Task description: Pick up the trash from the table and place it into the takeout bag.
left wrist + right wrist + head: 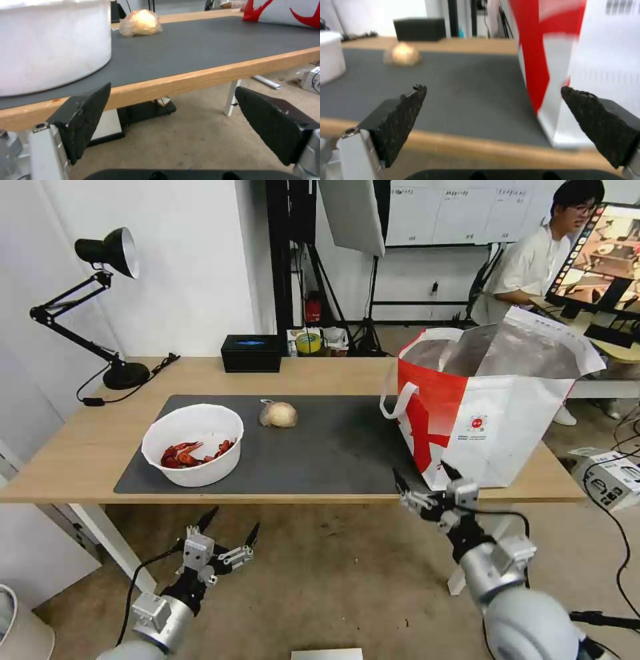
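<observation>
On the table [80, 473], a white bowl [194, 443] of red crayfish shells rests on the left of the dark mat [320, 447]. A wrapped beige bun [279, 414] lies further back at mid-mat. The white and red takeout bag [493, 407] stands open on the right end. My left gripper [232, 528] hangs open below the front edge, under the bowl [50, 45], with the bun [141, 22] beyond. My right gripper [423, 482] is open at the front edge, just before the bag's [586, 62] near corner, and the bun [401, 57] shows far off.
A black box [252, 353] and a black desk lamp [107, 300] stand at the table's back left. White table legs [110, 540] reach the floor below. A cardboard box [610, 477] with cables lies on the floor right of the table.
</observation>
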### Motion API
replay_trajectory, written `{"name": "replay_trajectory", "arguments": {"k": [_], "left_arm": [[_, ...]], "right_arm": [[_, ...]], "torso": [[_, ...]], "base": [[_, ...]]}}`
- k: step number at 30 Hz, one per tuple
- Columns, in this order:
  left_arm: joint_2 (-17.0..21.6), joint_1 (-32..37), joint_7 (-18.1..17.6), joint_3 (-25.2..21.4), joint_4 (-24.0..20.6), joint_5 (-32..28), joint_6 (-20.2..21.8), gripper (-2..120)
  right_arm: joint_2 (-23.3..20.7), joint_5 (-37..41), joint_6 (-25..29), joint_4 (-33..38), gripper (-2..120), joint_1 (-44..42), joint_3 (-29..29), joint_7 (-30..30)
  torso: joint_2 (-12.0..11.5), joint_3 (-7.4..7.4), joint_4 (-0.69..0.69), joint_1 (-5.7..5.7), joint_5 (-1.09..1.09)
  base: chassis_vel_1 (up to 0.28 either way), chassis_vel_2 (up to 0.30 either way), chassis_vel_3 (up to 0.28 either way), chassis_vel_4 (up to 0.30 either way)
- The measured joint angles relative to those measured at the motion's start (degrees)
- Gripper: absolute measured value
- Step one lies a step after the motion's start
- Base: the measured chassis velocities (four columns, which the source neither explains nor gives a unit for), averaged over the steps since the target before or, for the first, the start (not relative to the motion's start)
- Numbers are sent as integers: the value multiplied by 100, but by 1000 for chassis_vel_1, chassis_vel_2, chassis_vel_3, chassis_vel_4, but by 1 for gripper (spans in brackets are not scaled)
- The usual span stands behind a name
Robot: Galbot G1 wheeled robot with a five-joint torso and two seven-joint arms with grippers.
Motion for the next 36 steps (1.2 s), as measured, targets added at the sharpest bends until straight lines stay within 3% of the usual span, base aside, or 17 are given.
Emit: {"name": "replay_trajectory", "arguments": {"k": [11,31,36], "left_arm": [[16,38,1,-16,51,5,-74,100],[-24,101,7,-64,21,26,-103,100],[-83,176,13,-116,-22,68,-123,100]], "right_arm": [[466,-554,254,-353,100,-215,-299,10],[552,-633,204,-486,100,-209,-321,0],[324,-76,207,-306,100,258,-416,-370]], "torso": [[0,0,0,0,0],[0,1,-1,0,0],[0,1,1,0,0]], "base": [[0,0,0,0],[0,0,0,0],[0,0,0,0]]}}
